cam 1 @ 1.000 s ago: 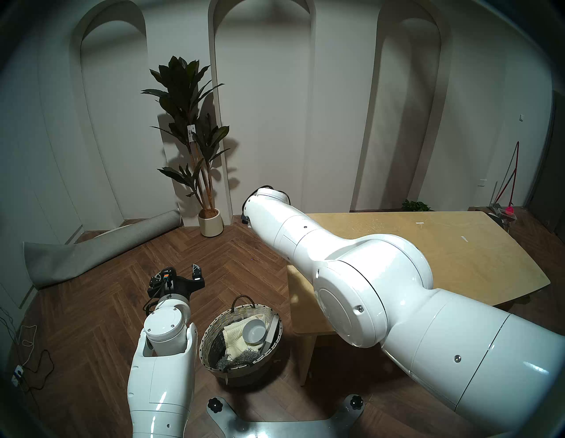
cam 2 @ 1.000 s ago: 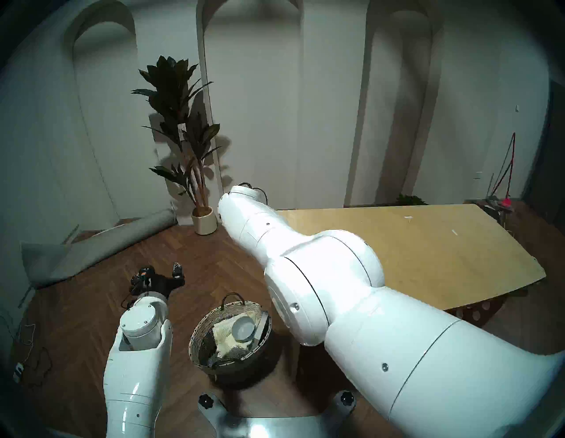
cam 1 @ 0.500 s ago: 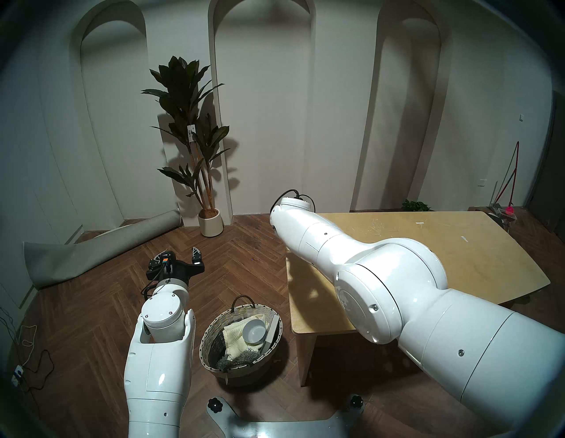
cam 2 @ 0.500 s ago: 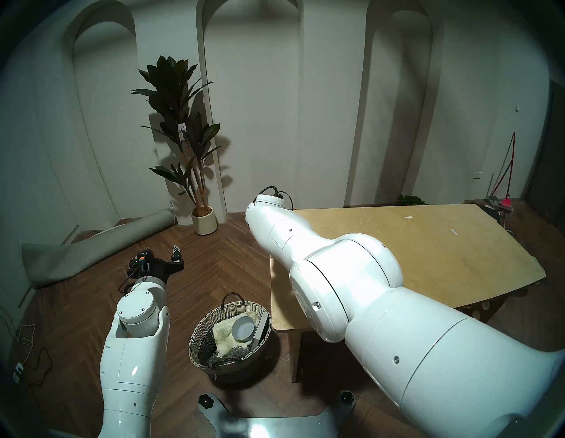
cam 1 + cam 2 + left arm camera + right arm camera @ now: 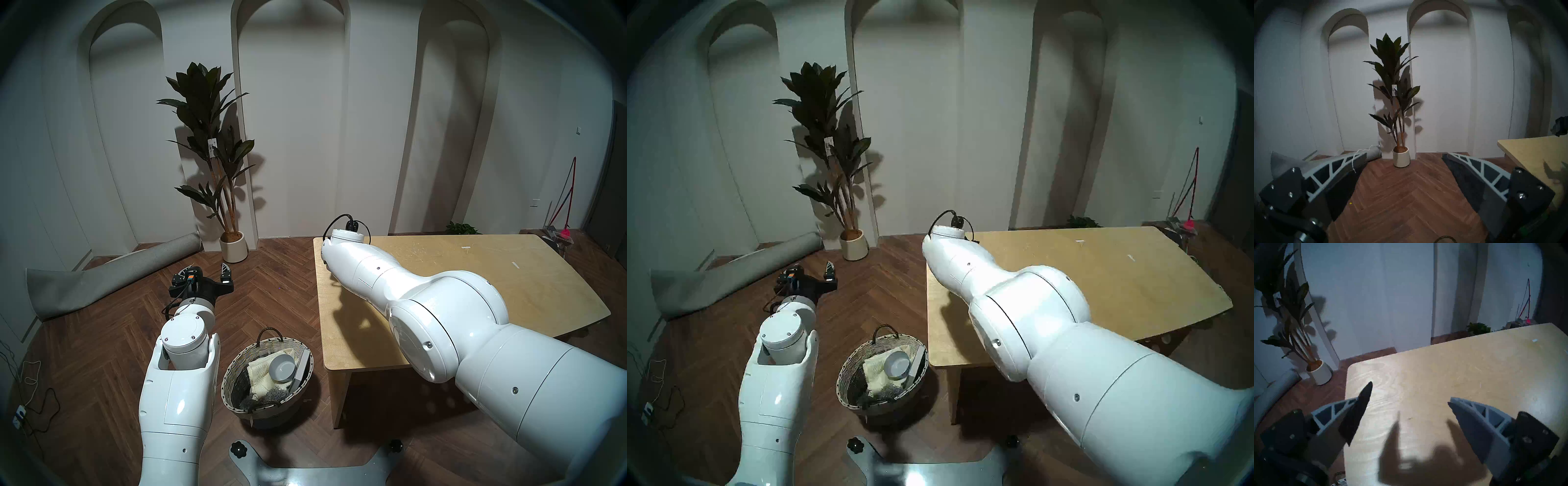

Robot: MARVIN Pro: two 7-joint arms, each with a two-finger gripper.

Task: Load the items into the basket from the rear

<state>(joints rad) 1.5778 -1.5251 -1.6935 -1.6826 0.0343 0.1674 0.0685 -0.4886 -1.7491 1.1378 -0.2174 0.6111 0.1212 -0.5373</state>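
So we've got the basket [image 5: 237,400] sitting on the floor [image 5: 271,298] between our two arms, right by the near corner of the table [image 5: 509,278] but not touching it as far as we can tell. Inside it the towel [image 5: 261,375] is bunched up in the middle, and the bowl [image 5: 281,366] sits tilted on top of it, mouth facing up toward the head camera. A flat white box [image 5: 303,370] leans against the basket's wall on the table side, just beside the bowl, and a grey cloth [image 5: 268,396] pokes out under the towel at the near edge. We can't spot any bread from these views.

Left tool [image 5: 207,271] is out over bare floor beyond the basket, well apart from it, pointing level toward the plant [image 5: 1395,95] and its pot [image 5: 1401,158]. Fingers [image 5: 1342,162] spread wide, nothing between them.

Right tool [image 5: 1409,394] hangs over the far-left part of the table, angled down a bit, also wide with nothing in it; its shadow falls on the tabletop below. In the head views the right arm [image 5: 441,305] hides it completely.

There's a rolled carpet [image 5: 101,278] lying along the wall on the left.
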